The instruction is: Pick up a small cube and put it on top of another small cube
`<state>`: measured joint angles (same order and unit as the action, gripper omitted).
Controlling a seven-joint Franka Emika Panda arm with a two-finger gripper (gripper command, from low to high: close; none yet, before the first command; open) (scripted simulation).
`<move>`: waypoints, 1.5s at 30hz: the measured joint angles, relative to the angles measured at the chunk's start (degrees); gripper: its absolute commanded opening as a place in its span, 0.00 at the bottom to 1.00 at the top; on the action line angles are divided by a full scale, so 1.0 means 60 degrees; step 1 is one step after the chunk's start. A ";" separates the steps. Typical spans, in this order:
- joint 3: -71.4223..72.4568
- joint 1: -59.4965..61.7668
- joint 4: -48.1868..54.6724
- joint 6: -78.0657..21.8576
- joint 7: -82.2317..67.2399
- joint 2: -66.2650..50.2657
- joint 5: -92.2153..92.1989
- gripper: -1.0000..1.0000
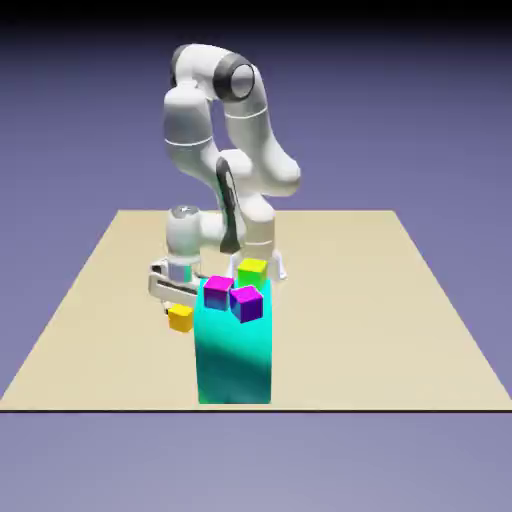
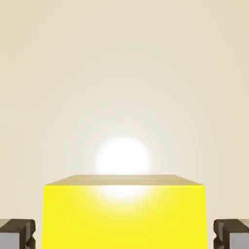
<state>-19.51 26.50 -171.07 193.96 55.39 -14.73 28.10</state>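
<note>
Straddling the small orange-yellow cube [image 2: 124,214], the tool [image 2: 124,236] shows one grey fingertip [image 2: 17,233] on each side of it in the hand view, each set apart from the cube's side faces; jaws wide, nothing held.

Cube position: on the counter [image 1: 400,300], directly under the tool [image 1: 175,300], centred between the fingers, faces square to them.

Destination: small magenta-pink cube [image 1: 217,292], toward the exterior view's right of the orange-yellow cube [image 1: 180,318], near it and seemingly nearer the camera, just beside the violet-purple cube [image 1: 247,303] and the yellow-green cube [image 1: 252,270]. A tall teal block [image 1: 233,350] stands underneath them.

Arm pose: folded low, hand close to the counter, pointing downward.

Judgement: closing squarely is the step in hand.
</note>
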 measured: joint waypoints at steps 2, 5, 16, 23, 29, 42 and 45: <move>-0.0678 -0.0547 -0.0139 -0.0552 0.0052 0.0692 0.0206 0.00; -0.1693 -0.1369 -0.0348 -0.1380 0.0128 0.1729 0.0513 0.00; -0.3203 -0.3041 0.0319 -0.4370 -0.0061 0.4145 0.0052 0.00; -0.0874 -0.3252 0.2706 -0.7278 -0.1158 0.4572 -0.1888 0.00; 0.1121 -0.3432 0.4752 -0.9771 -0.2101 0.4937 -0.3560 0.00; 0.2209 -0.4016 0.5584 -1.0022 -0.2785 0.4327 -0.4599 1.00; 0.2429 -0.3795 0.6001 -1.0851 -0.2802 0.4731 -0.4628 1.00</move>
<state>-4.94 3.72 -135.06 128.86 38.58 13.66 0.33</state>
